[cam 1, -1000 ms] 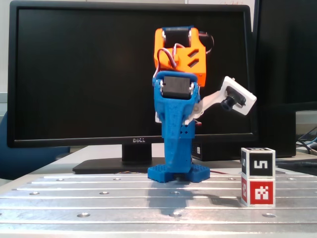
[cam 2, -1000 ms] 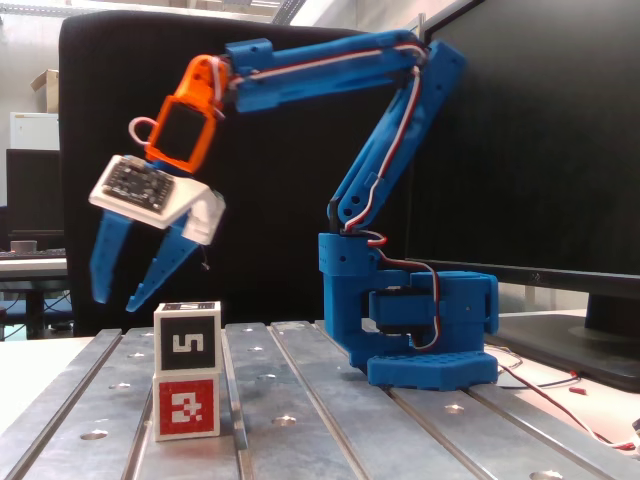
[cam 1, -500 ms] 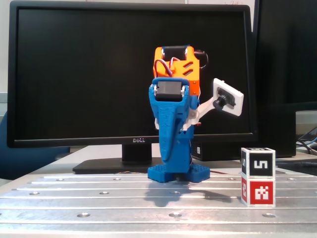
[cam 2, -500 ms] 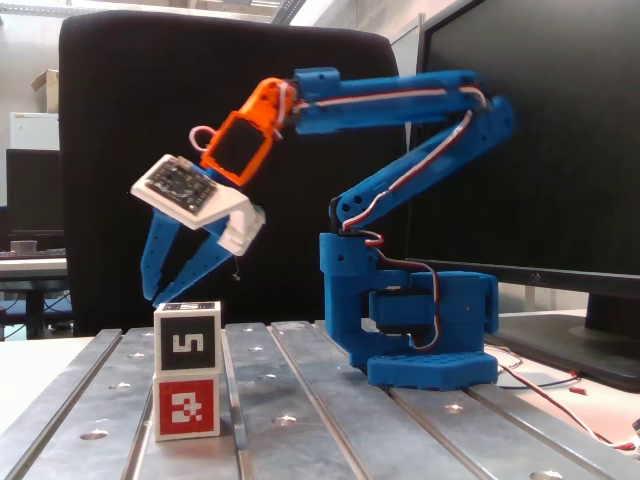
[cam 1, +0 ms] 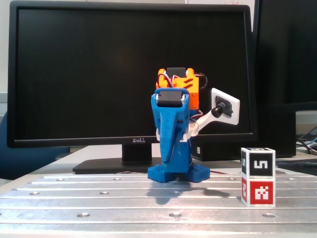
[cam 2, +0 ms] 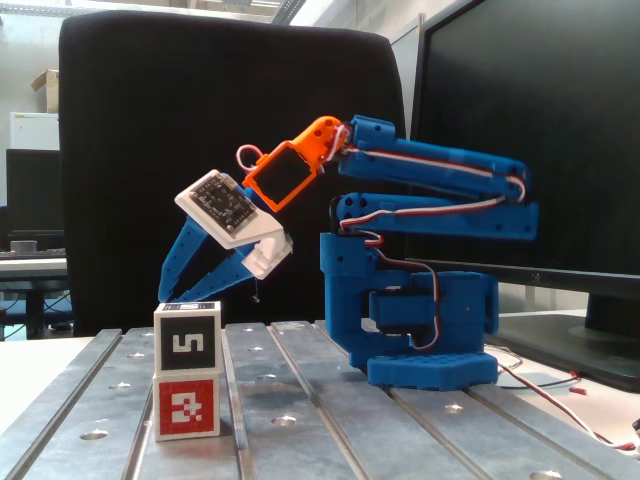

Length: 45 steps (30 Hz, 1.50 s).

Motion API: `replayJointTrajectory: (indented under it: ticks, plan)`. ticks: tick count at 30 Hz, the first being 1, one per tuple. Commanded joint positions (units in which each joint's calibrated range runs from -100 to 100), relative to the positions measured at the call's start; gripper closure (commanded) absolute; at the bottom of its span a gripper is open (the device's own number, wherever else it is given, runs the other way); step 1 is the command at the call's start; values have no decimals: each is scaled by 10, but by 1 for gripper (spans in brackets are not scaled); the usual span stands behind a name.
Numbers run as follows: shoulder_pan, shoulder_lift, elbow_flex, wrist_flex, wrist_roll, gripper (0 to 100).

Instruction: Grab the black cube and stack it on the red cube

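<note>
The black cube (cam 1: 258, 162) stands squarely on top of the red cube (cam 1: 258, 191) on the metal table, at the right of a fixed view; the stack also shows at the lower left of a fixed view, black cube (cam 2: 187, 339) over red cube (cam 2: 187, 402). My blue gripper (cam 2: 190, 288) is shut and empty, its fingers together and pointing down. The gripper (cam 1: 168, 156) hangs in front of the arm's base, well to the left of the stack and clear of it. Nothing touches the cubes.
The blue arm base (cam 2: 430, 345) is fixed on the slotted aluminium table (cam 1: 99, 198). A large Dell monitor (cam 1: 99, 74) stands behind the arm, with its foot on the white desk behind the table. Cables (cam 2: 560, 400) trail beside the base.
</note>
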<state>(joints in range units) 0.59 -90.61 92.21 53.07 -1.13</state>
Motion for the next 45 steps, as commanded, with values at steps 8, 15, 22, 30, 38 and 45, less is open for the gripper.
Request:
replayJointTrajectory:
  ticks: [8, 15, 22, 30, 38, 45]
  plan:
    - [-4, -90, 29, 51, -2, 99]
    - [-4, -90, 35, 76, -2, 99]
    - [-30, -90, 75, 78, 1, 99]
    - [-45, -90, 75, 108, 1, 99]
    - [-45, -90, 75, 152, 2, 99]
    - [-45, -90, 75, 153, 2, 99]
